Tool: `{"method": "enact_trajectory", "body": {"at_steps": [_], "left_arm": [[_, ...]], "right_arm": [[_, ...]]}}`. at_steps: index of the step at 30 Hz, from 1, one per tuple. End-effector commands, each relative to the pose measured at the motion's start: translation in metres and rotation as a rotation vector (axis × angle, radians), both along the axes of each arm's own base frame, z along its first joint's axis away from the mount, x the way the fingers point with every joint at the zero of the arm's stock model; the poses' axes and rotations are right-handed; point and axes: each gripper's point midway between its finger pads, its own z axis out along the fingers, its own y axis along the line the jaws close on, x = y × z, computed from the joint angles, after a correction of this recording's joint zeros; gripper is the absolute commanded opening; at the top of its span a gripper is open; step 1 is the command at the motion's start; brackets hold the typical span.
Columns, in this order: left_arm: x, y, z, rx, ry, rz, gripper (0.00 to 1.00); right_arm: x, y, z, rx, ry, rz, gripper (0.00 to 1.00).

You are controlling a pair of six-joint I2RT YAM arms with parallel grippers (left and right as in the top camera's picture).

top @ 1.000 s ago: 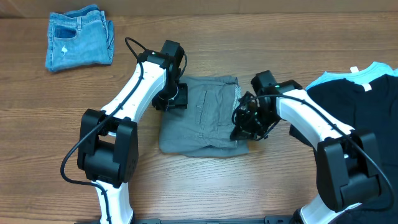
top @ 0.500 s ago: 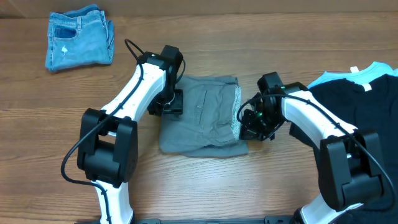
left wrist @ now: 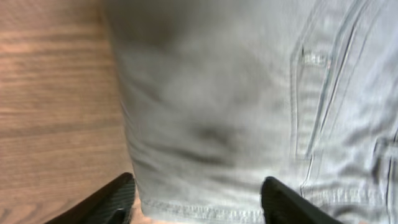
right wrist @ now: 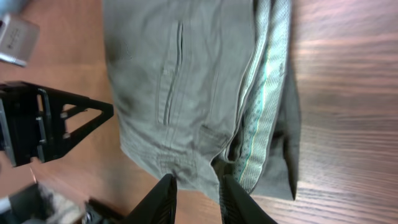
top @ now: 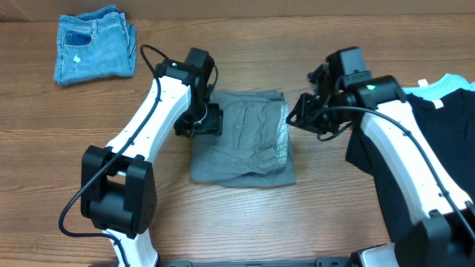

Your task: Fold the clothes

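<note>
The grey shorts [top: 241,137] are matt woven cloth with stitched seams, paler and finely textured along the inner waistband at 3 o'clock. The table [top: 67,148] is smooth wood-grain with a faint sheen. At 10 o'clock, the blue shorts [top: 94,44] are faded denim. The left arm [top: 152,115] wears glossy white plastic.

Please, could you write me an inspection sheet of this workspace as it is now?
Surface: wooden table, no damage seen.
Job's things: grey shorts lie folded at centre, paler inside showing along the right edge.
Clutter: blue denim shorts at far left; black garment on a turquoise shirt at right.
Grippers: left claw open, one finger over wood, one over cloth; right claw slightly open, empty, above the shorts.
Cables: black cables loop along the arms, off the cloth.
Surroundings: nothing seen.
</note>
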Motion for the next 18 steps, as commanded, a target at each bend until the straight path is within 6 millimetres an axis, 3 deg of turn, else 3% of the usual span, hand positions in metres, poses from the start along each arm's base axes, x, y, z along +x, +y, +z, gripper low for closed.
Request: {"method": "enact_trajectory", "body": {"at_steps": [1, 5, 7, 8, 11, 13, 18], "left_arm": [[-0.019, -0.007, -0.009, -0.041, 0.076, -0.038, 0.65], [-0.030, -0.003, -0.021, -0.029, 0.114, -0.040, 0.63], [-0.036, -0.002, -0.028, -0.030, 0.131, -0.045, 0.56], [-0.039, -0.004, -0.031, -0.042, 0.141, -0.045, 0.50], [-0.049, -0.009, -0.044, -0.087, 0.163, -0.061, 0.16], [-0.061, -0.005, -0.056, -0.080, 0.196, -0.058, 0.04], [-0.089, 0.006, -0.079, -0.057, 0.271, -0.043, 0.04]], "right_arm": [[-0.011, 0.027, -0.026, 0.056, 0.079, 0.115, 0.24], [-0.023, 0.047, -0.062, 0.087, 0.195, 0.161, 0.21], [-0.029, 0.053, -0.081, 0.080, 0.249, 0.175, 0.15], [-0.032, 0.054, -0.091, 0.072, 0.278, 0.178, 0.12], [-0.035, 0.052, -0.112, 0.052, 0.341, 0.173, 0.09], [-0.037, 0.048, -0.125, 0.021, 0.375, 0.165, 0.07], [-0.044, 0.016, -0.152, -0.165, 0.452, 0.096, 0.04]]}}
